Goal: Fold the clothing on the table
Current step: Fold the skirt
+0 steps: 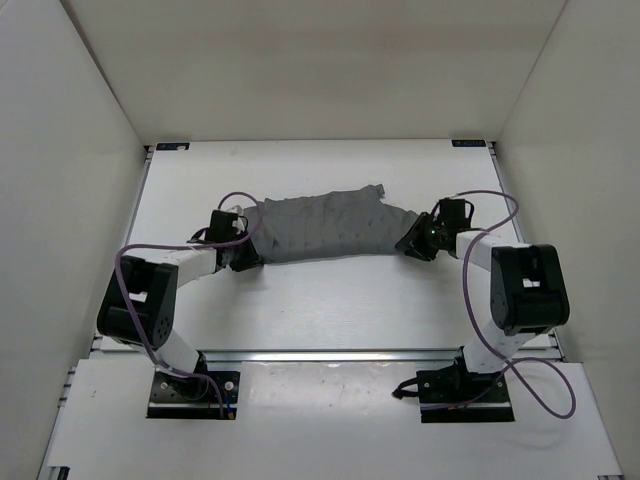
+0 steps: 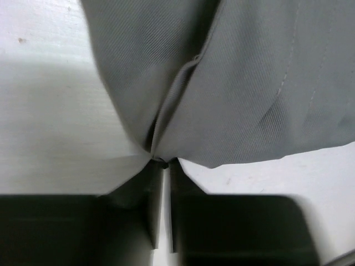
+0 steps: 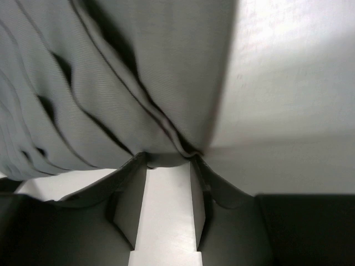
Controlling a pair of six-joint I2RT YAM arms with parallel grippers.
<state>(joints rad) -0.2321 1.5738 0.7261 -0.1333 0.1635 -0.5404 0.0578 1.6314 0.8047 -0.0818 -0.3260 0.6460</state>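
Grey and pleated, spread wide across the middle of the table (image 1: 300, 310): clothing (image 1: 320, 228), reaching from one arm to the other. At its left end, left gripper (image 2: 165, 163), jaws pressed nearly together, pinching a folded edge at the very tips, likely to lift that corner. At its right end, right gripper (image 3: 168, 158), jaws apart with bunched pleats between the tips; cannot tell whether clamped yet. Placed at opposite ends, probably so one long edge can be carried over evenly.
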